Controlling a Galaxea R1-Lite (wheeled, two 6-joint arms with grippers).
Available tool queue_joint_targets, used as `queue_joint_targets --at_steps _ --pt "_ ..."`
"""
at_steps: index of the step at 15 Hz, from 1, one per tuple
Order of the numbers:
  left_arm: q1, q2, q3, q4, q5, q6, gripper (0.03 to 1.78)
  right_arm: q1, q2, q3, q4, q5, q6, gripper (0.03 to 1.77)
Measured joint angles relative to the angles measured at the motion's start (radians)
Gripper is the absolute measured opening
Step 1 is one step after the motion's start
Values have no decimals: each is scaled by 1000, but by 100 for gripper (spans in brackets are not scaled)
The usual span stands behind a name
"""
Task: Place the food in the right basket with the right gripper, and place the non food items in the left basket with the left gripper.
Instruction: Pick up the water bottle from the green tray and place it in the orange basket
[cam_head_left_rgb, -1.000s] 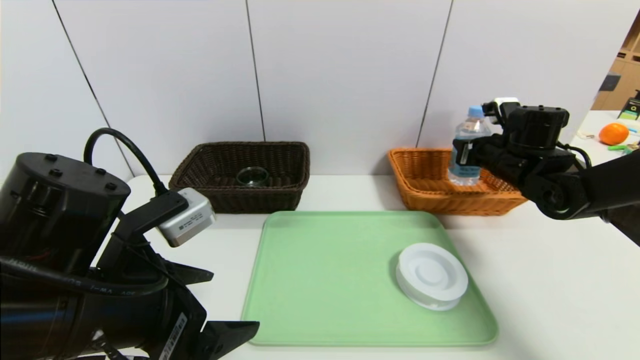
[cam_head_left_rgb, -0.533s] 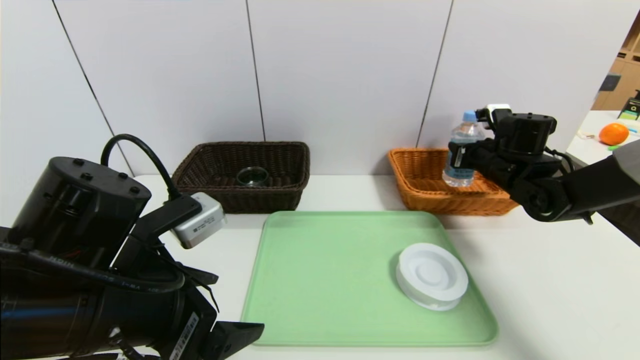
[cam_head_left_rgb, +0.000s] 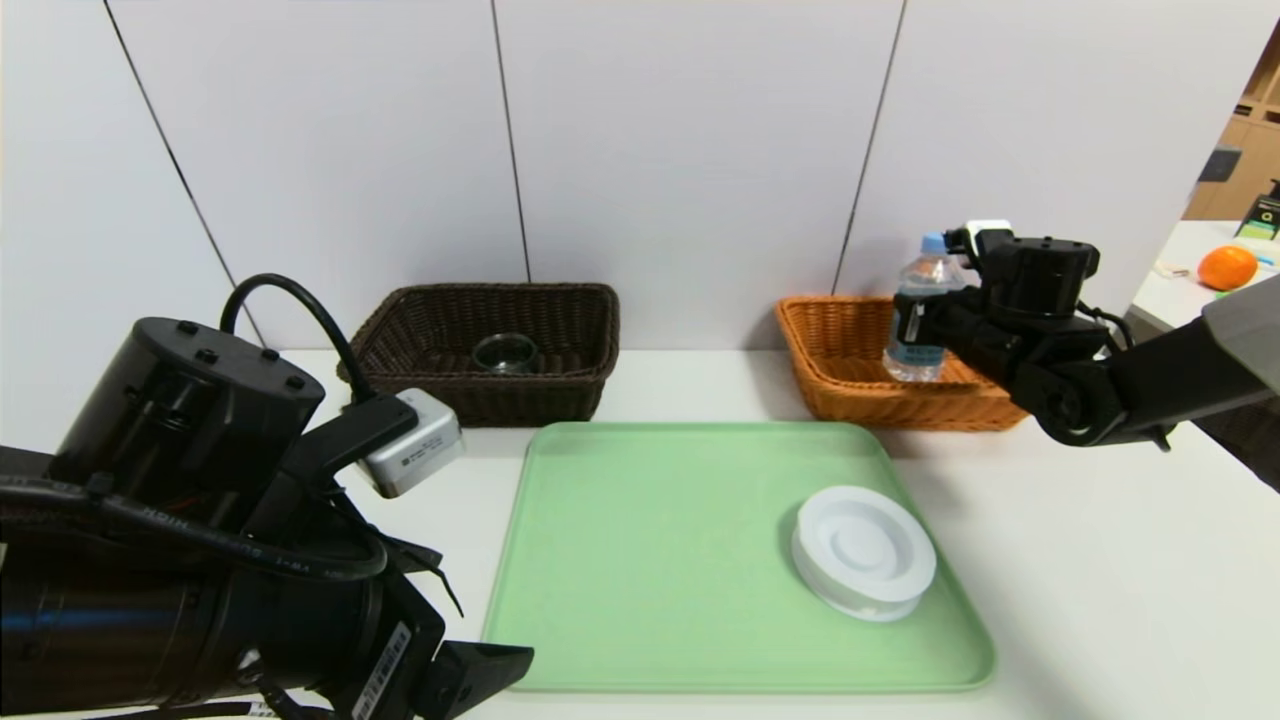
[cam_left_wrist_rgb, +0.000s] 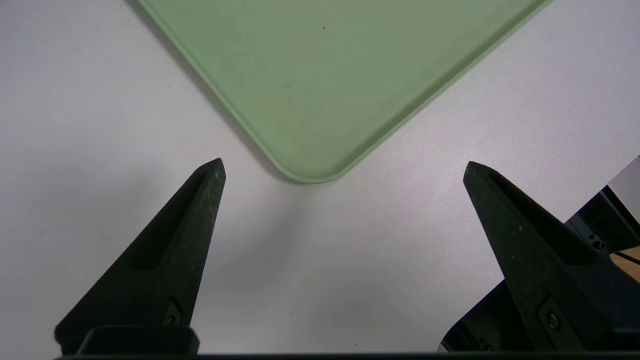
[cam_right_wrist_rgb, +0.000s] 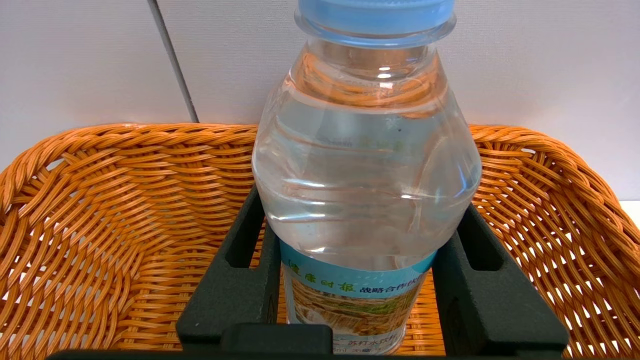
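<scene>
One water bottle (cam_right_wrist_rgb: 367, 175) is held by the right gripper (cam_right_wrist_rgb: 357, 280), its two fingers closed on the labelled middle from opposite sides. The bottle is kept upright, its long axis close to vertical, with the single light-blue cap (cam_right_wrist_rgb: 377, 17) pointing up and the base pointing down into the orange basket (cam_head_left_rgb: 900, 408). The lower part is enclosed by the basket walls, while the cap and shoulder stand above the rim; whether the base is touching the basket floor cannot be told.

Two baskets are seen, one orange and one dark brown (cam_head_left_rgb: 480, 400), both set on the white table (cam_head_left_rgb: 1060, 560) near the wall panels (cam_head_left_rgb: 700, 150). In the dark brown basket one glass cup (cam_head_left_rgb: 505, 354) is seen. One green tray (cam_head_left_rgb: 680, 560) is laid in front of the baskets, and on it one round white lid (cam_head_left_rgb: 862, 550) is placed, lying flat toward the robot's right side, its ringed face turned up.

The left gripper (cam_left_wrist_rgb: 345, 160) is held over the table by the near left corner of the tray, its two fingers spread wide with nothing between them. Beyond the table, at the far right, one orange fruit (cam_head_left_rgb: 1227, 268) is seen on another white surface (cam_head_left_rgb: 1180, 280).
</scene>
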Motion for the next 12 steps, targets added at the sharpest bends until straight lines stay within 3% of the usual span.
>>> queue_joint_targets --at_steps 7,12 --pt "0 7 0 0 0 1 169 1 5 0 4 3 0 83" --pt "0 10 0 -1 0 1 169 2 18 0 -4 3 1 126"
